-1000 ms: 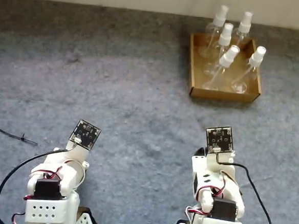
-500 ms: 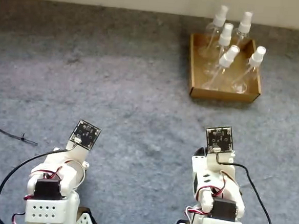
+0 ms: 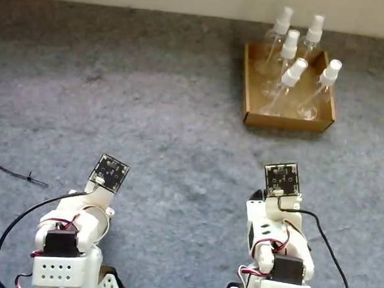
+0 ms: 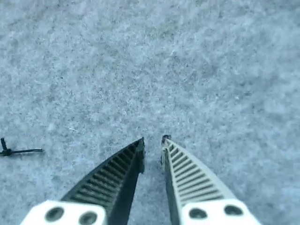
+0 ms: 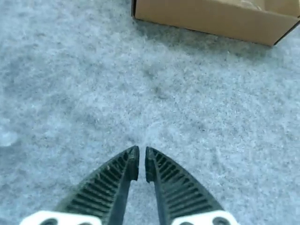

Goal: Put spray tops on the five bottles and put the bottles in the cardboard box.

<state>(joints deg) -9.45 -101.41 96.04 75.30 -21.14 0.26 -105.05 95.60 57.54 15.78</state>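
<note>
Bottles [image 3: 292, 72], all five fitted with spray tops, stand crowded and leaning in the cardboard box [image 3: 286, 120] at the far side of the carpet [image 3: 149, 95], well apart from both arms. Hazard: a knock to the box would likely topple them.

Left wrist view: left fingers [image 4: 187, 173] almost closed, gripping nothing, near a cable tie [image 4: 18, 151].

Right wrist view: right fingers [image 5: 178, 187] closed, gripping nothing, facing the box wall.
</note>
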